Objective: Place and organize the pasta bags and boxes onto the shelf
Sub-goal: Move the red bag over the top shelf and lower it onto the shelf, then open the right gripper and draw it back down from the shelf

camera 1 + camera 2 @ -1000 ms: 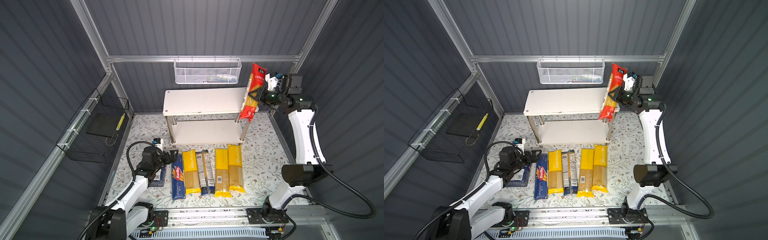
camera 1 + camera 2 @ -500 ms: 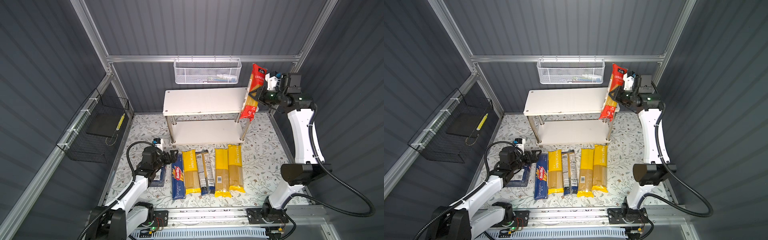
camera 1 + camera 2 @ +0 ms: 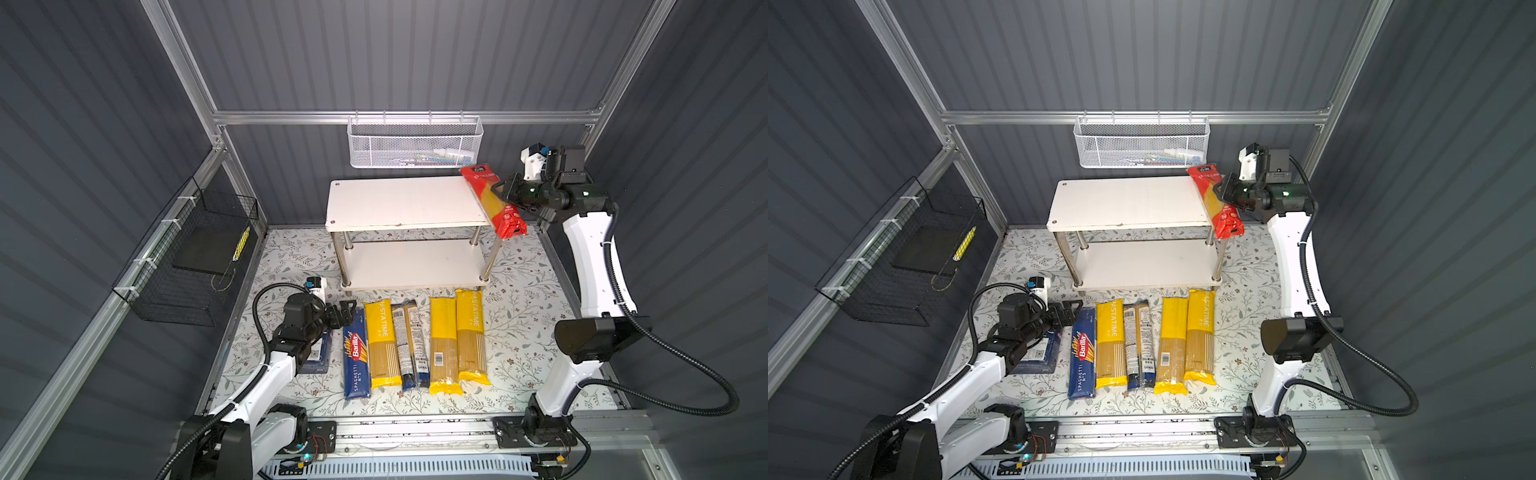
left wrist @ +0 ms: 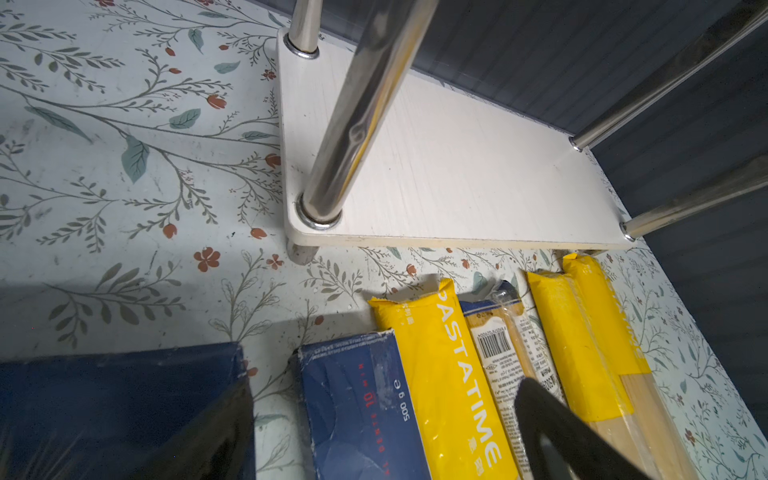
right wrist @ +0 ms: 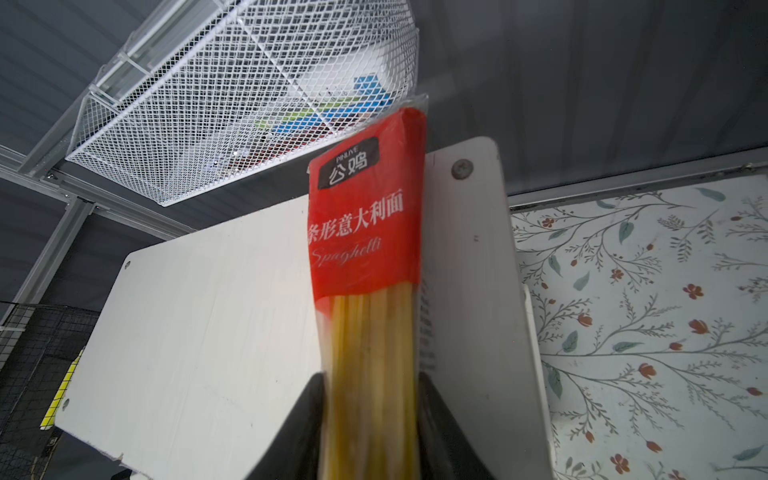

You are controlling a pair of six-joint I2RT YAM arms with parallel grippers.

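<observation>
Left wrist view: the left gripper (image 4: 384,399) is spread wide and holds nothing. It is poised over the ends of the wide Barilla box (image 4: 116,399) and the narrow Barilla box (image 4: 353,407). Hazard: one finger hangs over the tightly packed row beside the narrow box, so a straight descent could land on a neighbouring bag and skew the row.

In both top views both boxes, three yellow bags (image 3: 381,345) and the clear bag (image 3: 409,345) lie on the floral mat (image 3: 519,291) in front of the shelf (image 3: 399,199).

At the right, the red bag (image 3: 489,201) slants along the top board's right edge, and its lower end projects past the front corner. The right gripper (image 3: 503,194) brackets its middle. Whether the jaws pinch it or only flank it cannot be told. Hazard: if let go here, the overhanging end could pull the slick bag off the edge.

Containers:
- **Black wire basket** (image 3: 183,266): holds a dark flat slab and a yellow striped stick.
- **White mesh basket** (image 3: 415,145): holds small white, blue and green items, which cannot be identified.
- **Lower board** (image 3: 415,262): bears nothing.
</observation>
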